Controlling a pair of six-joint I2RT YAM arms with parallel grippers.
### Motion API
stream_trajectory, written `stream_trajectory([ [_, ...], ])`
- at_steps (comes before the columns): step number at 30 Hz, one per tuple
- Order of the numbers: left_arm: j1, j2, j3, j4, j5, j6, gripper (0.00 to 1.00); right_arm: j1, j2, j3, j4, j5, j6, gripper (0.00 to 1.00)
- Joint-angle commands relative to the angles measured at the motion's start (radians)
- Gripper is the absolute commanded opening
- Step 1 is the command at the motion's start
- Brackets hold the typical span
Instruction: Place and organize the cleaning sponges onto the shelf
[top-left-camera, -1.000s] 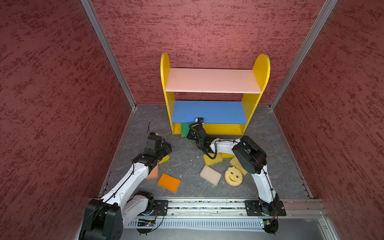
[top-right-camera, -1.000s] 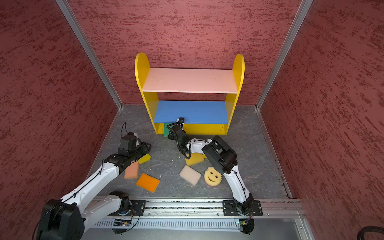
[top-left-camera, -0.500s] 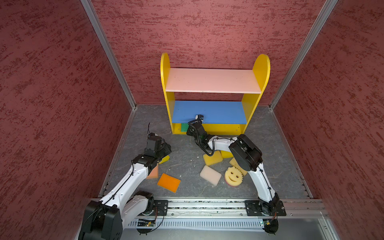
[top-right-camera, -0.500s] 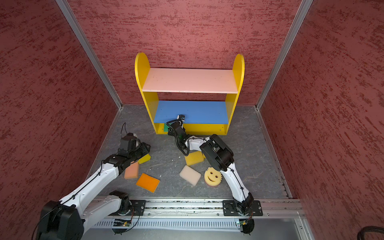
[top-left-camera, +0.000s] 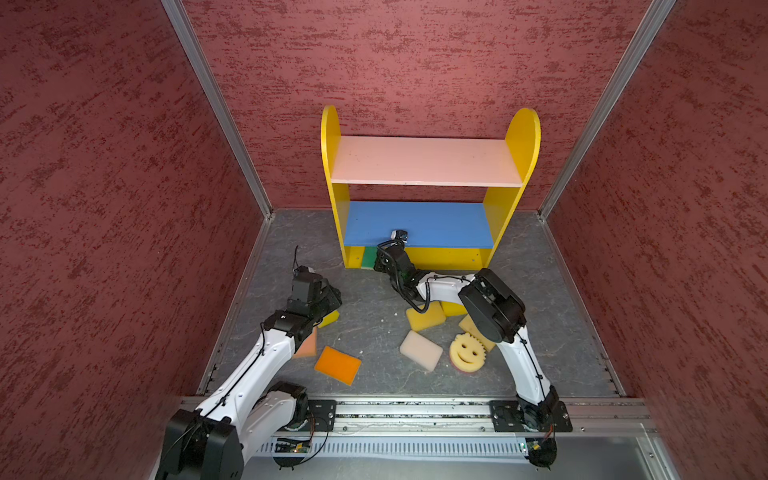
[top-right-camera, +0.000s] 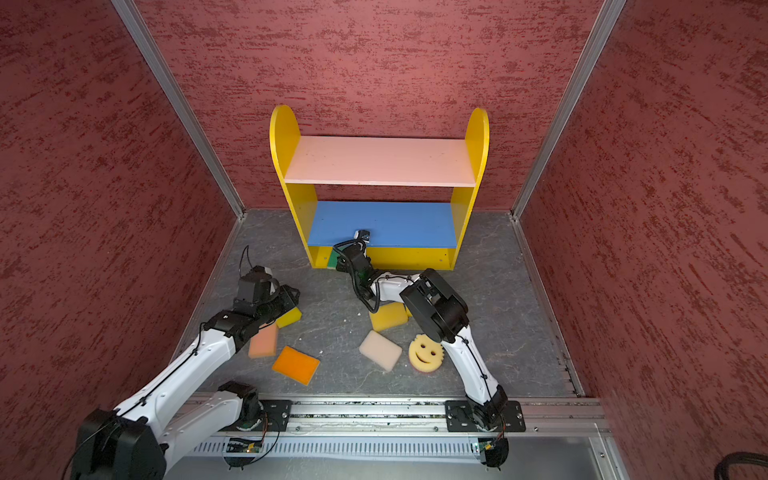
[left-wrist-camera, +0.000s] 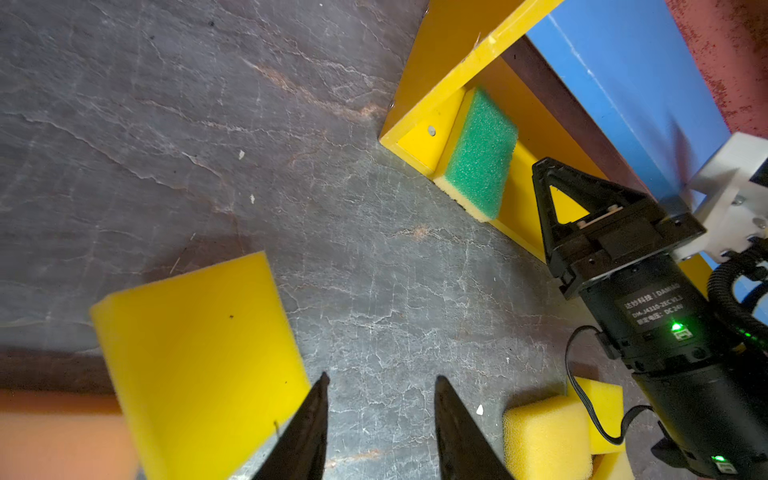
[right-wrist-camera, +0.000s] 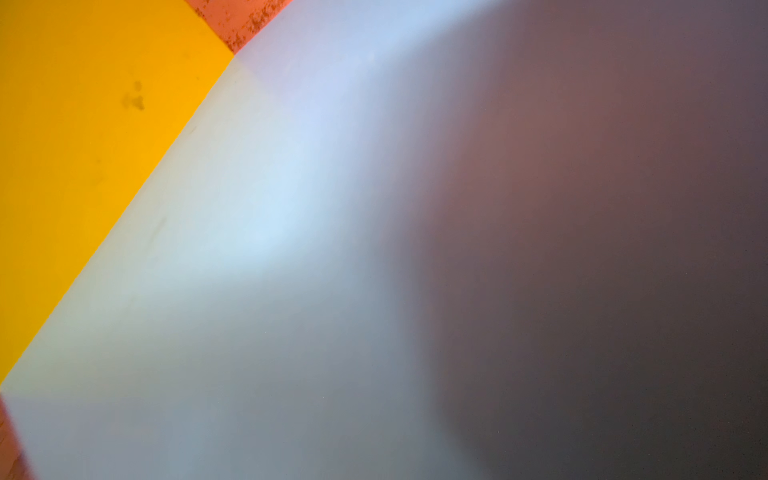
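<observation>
A robotics lab test cell: red textured wall panels (top-left-camera: 415, 62) joined by aluminium corner profiles (top-left-camera: 216, 108) box in a grey stone-patterned worktop (top-left-camera: 374, 324), and a metal rail (top-left-camera: 415, 415) along the front carries two white robot arms (top-left-camera: 257, 370) with bare cables and circuit boards (top-left-camera: 289, 446)

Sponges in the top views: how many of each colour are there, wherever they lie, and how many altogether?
Green-faced sponge: 1
Yellow or golden sponges: 3
Tan sponge: 1
Peach sponge: 1
Orange sponge: 1
Cream sponge: 1
Yellow smiley-face sponge: 1
Total: 9
</observation>
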Motion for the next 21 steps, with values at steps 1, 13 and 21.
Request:
stream_trajectory([
  [1, 0.000, -0.030, -0.001, -0.023, -0.029, 0.017, 0.43, 0.018, -0.070, -0.080, -0.028, -0.068, 0.004, 0.18],
  [13, 0.010, -0.101, -0.021, -0.061, -0.051, 0.002, 0.46, 0.098, -0.195, -0.268, 0.018, -0.164, 0.030, 0.18],
  [21, 0.020, -0.138, -0.052, -0.074, -0.052, -0.003, 0.48, 0.105, -0.130, -0.243, 0.020, -0.186, 0.095, 0.00],
])
